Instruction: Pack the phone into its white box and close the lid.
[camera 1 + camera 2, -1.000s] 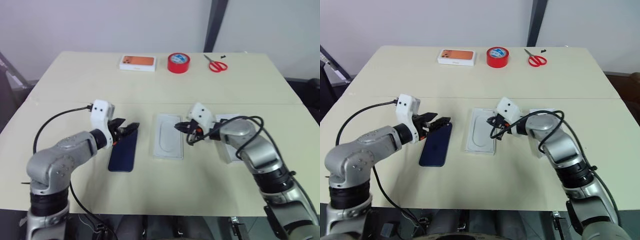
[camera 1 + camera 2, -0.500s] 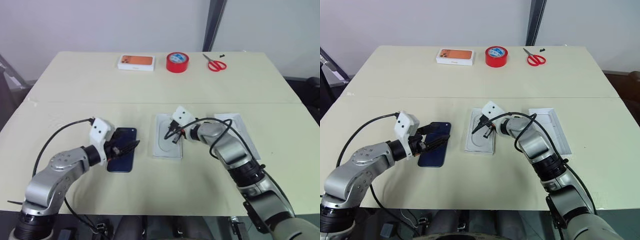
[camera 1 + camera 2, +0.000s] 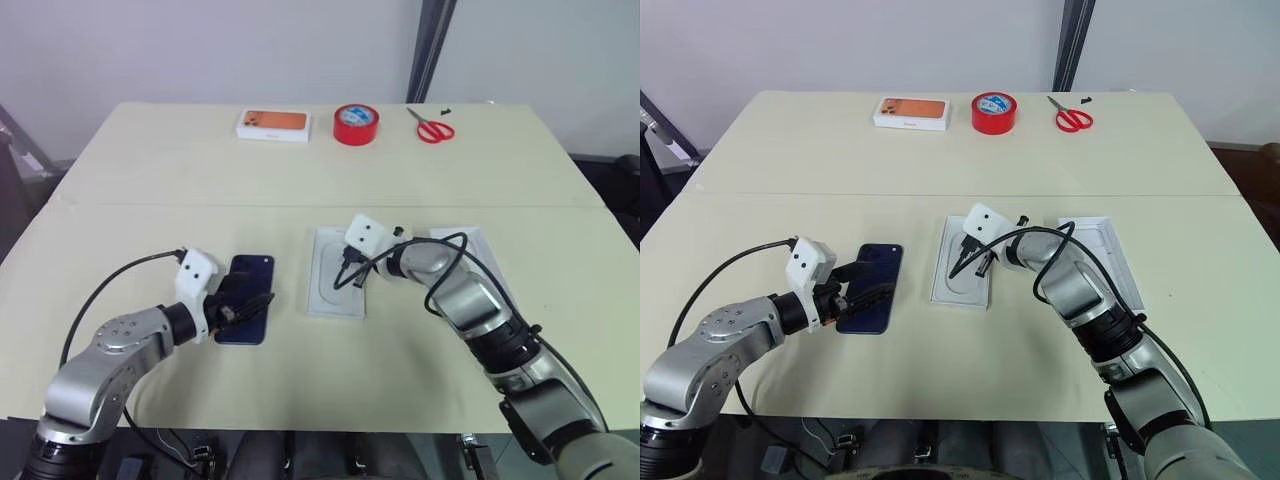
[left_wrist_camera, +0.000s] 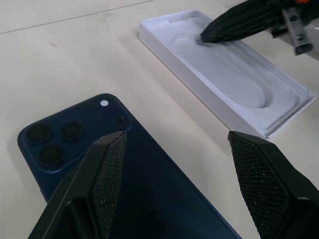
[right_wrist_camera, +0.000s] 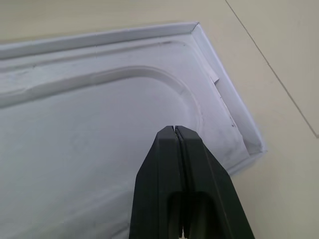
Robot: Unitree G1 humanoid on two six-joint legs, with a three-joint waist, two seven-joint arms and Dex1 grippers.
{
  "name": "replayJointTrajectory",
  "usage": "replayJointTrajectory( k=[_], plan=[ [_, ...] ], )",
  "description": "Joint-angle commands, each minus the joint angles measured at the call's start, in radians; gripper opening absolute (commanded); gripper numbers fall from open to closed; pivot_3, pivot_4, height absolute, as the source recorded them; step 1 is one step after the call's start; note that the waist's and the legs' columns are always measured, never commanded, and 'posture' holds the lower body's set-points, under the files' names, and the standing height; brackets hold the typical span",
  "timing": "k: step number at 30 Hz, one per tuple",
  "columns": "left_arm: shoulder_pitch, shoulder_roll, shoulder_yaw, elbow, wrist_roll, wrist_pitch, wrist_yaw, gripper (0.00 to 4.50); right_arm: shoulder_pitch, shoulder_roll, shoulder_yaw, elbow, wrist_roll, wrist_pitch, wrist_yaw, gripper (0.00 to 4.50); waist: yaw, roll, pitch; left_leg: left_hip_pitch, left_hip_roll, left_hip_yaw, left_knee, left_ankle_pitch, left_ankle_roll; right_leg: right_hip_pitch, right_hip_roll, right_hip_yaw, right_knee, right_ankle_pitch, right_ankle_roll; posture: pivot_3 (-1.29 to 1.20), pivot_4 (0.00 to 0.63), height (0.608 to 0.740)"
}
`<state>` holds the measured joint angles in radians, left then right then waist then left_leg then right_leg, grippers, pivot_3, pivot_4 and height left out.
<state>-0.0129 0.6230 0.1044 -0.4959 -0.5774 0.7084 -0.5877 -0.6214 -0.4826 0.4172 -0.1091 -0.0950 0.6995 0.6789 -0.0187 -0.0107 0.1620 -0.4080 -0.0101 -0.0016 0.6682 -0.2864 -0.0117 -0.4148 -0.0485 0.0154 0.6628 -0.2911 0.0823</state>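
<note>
I am holding my left gripper [image 4: 172, 149] low over the phone [image 3: 245, 298], its fingers spread wide, one farther up the phone than the other. The phone is lying flat on the table [image 3: 180, 190], just left of the white box [image 3: 337, 287], camera cluster at the far end and long axis running away from me across the line of my fingers. My left arm is the nearer one, forearm low and angled inward. My right gripper [image 5: 175, 130], fingers pressed together and holding nothing, is pointing down into the white box's recessed insert [image 4: 234, 79]. The lid [image 3: 1110, 262] is lying open-side up just right of the white box.
</note>
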Motion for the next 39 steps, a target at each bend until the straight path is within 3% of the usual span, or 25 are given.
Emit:
replayJointTrajectory(
  k=[1,9,16,21,25,39],
  plan=[
    [-0.003,0.008,0.034,-0.029,0.0,-0.022,-0.003,3.46,0.015,-0.005,-0.01,-0.129,0.031,0.024,0.046,0.03,0.001,0.0,0.0,0.0,0.0,0.0,0.0,0.0,0.0,0.0,0.0,0.0,0.0,0.0,0.0,0.0,0.15,0.729],
    [0.006,0.011,0.057,-0.023,-0.005,-0.023,-0.01,3.46,0.12,-0.069,0.029,-0.278,0.127,0.07,0.182,0.03,0.004,0.0,0.0,0.0,0.0,0.0,0.0,0.0,0.0,0.0,0.0,0.0,-0.001,0.0,0.0,0.0,0.15,0.729],
    [0.011,-0.005,0.109,-0.023,-0.031,0.019,0.039,3.46,0.102,-0.044,0.021,-0.265,0.122,0.059,0.147,0.03,0.001,0.0,0.0,0.0,0.0,0.0,0.0,0.0,0.0,0.0,0.0,0.0,0.0,0.0,0.0,0.0,0.15,0.729],
    [-0.017,-0.075,0.292,0.017,-0.184,0.214,0.209,3.46,0.012,0.031,-0.008,-0.252,0.14,0.072,0.116,0.03,0.0,0.0,0.0,0.0,0.0,-0.001,0.0,0.0,0.0,0.0,0.0,0.0,0.001,0.0,0.0,0.0,0.15,0.729],
    [-0.016,-0.067,0.357,0.017,-0.254,0.35,0.279,4.46,-0.057,0.109,0.046,-0.194,0.123,0.069,0.093,0.0,0.002,-0.001,0.0,0.0,0.0,-0.001,0.0,0.0,0.0,0.0,0.001,-0.001,0.0,0.0,0.0,0.0,0.15,0.729],
    [-0.162,-0.13,0.407,0.11,-0.455,0.714,0.449,4.46,-0.159,0.165,0.32,0.026,-0.089,-0.115,0.128,0.0,-0.001,-0.001,-0.001,0.0,0.0,-0.001,0.0,0.002,-0.004,-0.002,0.001,0.0,0.003,0.0,0.0,0.0,0.15,0.729]
  ],
)
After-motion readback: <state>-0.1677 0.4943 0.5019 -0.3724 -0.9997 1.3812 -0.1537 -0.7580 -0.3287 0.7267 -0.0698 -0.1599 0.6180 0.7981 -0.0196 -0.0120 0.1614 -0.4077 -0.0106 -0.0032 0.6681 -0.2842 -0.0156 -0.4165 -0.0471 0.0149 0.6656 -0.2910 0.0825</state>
